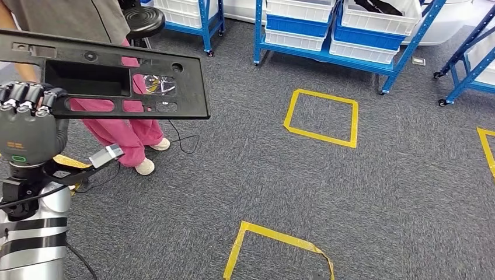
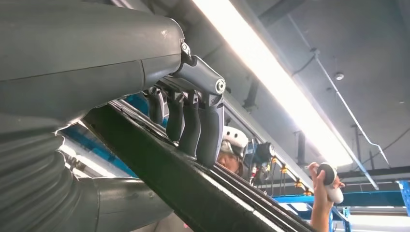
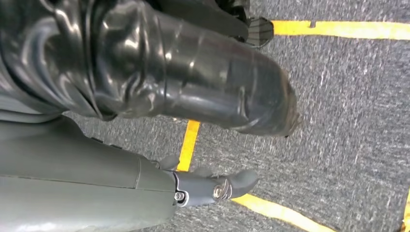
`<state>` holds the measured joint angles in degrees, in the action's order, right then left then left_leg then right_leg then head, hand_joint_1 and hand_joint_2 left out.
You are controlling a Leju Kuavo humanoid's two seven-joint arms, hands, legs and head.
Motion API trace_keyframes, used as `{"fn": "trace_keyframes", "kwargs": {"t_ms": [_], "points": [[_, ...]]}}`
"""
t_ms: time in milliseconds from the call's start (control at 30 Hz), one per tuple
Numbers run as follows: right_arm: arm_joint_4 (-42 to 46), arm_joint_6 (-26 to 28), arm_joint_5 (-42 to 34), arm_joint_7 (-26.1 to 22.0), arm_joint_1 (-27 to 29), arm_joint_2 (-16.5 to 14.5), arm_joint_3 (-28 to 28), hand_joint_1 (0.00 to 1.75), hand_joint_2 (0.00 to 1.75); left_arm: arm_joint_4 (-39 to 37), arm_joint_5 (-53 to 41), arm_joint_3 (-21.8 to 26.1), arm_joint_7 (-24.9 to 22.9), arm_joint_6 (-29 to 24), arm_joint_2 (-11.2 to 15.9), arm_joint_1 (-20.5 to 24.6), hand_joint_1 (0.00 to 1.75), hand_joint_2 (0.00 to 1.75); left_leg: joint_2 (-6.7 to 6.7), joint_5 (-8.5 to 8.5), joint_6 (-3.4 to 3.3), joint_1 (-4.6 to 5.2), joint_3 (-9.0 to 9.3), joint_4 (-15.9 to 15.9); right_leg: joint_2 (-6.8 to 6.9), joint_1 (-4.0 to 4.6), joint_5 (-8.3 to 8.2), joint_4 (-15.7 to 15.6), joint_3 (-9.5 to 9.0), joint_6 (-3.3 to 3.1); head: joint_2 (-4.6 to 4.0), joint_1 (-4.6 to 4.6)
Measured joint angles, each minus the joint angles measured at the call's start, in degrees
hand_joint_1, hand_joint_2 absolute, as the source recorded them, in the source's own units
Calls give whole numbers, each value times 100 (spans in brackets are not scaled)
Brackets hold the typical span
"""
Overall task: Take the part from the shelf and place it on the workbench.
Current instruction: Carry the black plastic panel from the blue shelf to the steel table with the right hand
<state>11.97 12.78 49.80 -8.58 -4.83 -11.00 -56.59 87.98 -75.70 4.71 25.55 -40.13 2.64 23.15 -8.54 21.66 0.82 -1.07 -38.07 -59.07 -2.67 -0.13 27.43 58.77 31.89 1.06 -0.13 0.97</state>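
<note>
The robot's left hand [image 1: 26, 125] was raised at the near left of the head view, on its silver arm, and its fingers [image 1: 23, 96] were curled over the near edge of the part [image 1: 105, 73], a long flat black plastic panel with several cut-out openings. The left wrist view showed the same grip from close behind: dark fingers [image 2: 193, 125] lay over one face of the black part [image 2: 193, 193], with the thick thumb on its other side, so the hand held the panel firmly. The part was carried in the air, roughly level, stretching from the left edge toward the middle of the head view, well above the floor.

The right hand [image 3: 208, 186] hung low over the grey carpet [image 3: 348, 121] in the right wrist view; it held nothing and its fingers lay loosely apart, beside a strip of yellow tape [image 3: 188, 145].

Nearest on the carpet was a yellow tape outline [image 1: 274, 239]. Just behind the held part stood a person in pink trousers [image 1: 119, 131], light shoes on the floor. Farther out lay a second yellow tape square [image 1: 322, 116]. Beyond it stood blue shelves [image 1: 350, 55] with white and blue bins [image 1: 379, 20].
</note>
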Motion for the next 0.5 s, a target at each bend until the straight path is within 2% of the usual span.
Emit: {"fn": "trace_keyframes", "kwargs": {"t_ms": [33, 67, 100, 133, 167, 200, 233, 267, 300, 367, 400, 433, 467, 500], "points": [[2, 12, 5, -8, -5, 6, -6, 0, 0, 9, -27, 17, 30, 0, -4, -11, 175, 175, 32, 5, 30, 3, -26, -18, 75, -14, -26, -17, -18, -40, 0, 1], [3, 21, 12, -14, -6, 10, -13, 0, 0, 26, -64, 37, 48, 0, -8, -20, 175, 175, 151, 75, 54, 12, -82, -119, 150, -34, -53, -35, -33, -85, 0, 17], [3, 27, 20, -14, 0, 10, -18, 0, 0, 49, -105, 50, 47, 0, -10, -35, 175, 175, 332, 214, 68, 22, -183, -336, 224, -52, -74, -51, -29, -122, 0, 35], [4, 29, 33, -10, 11, 13, -22, 0, 0, 80, -144, 59, 34, 0, -13, -60, 175, 175, 547, 417, 78, 32, -328, -671, 294, -41, -79, -52, -28, -144, 0, 50], [4, 33, 50, -2, 30, 16, -27, 0, 0, 110, -170, 61, 16, 0, -16, -96, 175, 175, 686, 624, 94, 29, -497, -1068, 369, -32, -80, -51, -22, -159, 0, 64], [4, 40, 69, 9, 49, 22, -29, 0, 0, 136, -184, 60, -2, 0, -20, -144, 175, 175, 757, 772, 112, 19, -641, -1414, 451, -23, -78, -51, -17, -163, 0, 64], [5, 49, 89, 24, 65, 29, -31, 0, 0, 156, -203, 58, -22, 0, -21, -194, 175, 175, 790, 837, 127, 5, -718, -1619, 534, -19, -76, -50, -12, -164, 0, 63], [5, 59, 102, 46, 72, 35, -32, 0, 0, 168, -224, 58, -42, 0, -22, -237, 175, 175, 817, 791, 140, -10, -672, -1588, 618, -20, -75, -48, -10, -162, 0, 65], [5, 68, 110, 66, 75, 39, -32, 0, 0, 180, -249, 57, -60, 0, -22, -266, 175, 175, 862, 661, 151, -27, -508, -1330, 700, -23, -69, -47, -13, -155, 0, 64], [6, 79, 117, 98, 74, 45, -32, 0, 0, 205, -286, 52, -86, 0, -24, -289, 175, 175, 1104, 373, 168, -43, -32, -548, 849, -5, -39, -33, -17, -111, 0, 67], [7, 85, 120, 105, 74, 51, -32, 0, 0, 221, -297, 50, -96, 0, -28, -291, 175, 175, 1207, 299, 157, -35, 128, -272, 909, 13, -17, -24, -18, -79, 0, 62], [8, 90, 123, 115, 72, 57, -32, 0, 0, 231, -303, 49, -111, 0, -32, -291, 175, 175, 1264, 273, 131, -18, 204, -129, 968, 32, 1, -23, -34, -47, 0, 58], [9, 94, 130, 130, 69, 62, -32, 0, 0, 239, -312, 49, -136, 0, -34, -291, 175, 175, 1241, 277, 92, 6, 201, -97, 1032, 47, 11, -30, -47, -17, 0, 55], [9, 96, 140, 144, 64, 62, -32, 0, 0, 249, -328, 49, -169, 0, -33, -292, 175, 175, 1152, 266, 43, 19, 184, -86, 1099, 40, 16, -41, -74, 12, 0, 51]]}}
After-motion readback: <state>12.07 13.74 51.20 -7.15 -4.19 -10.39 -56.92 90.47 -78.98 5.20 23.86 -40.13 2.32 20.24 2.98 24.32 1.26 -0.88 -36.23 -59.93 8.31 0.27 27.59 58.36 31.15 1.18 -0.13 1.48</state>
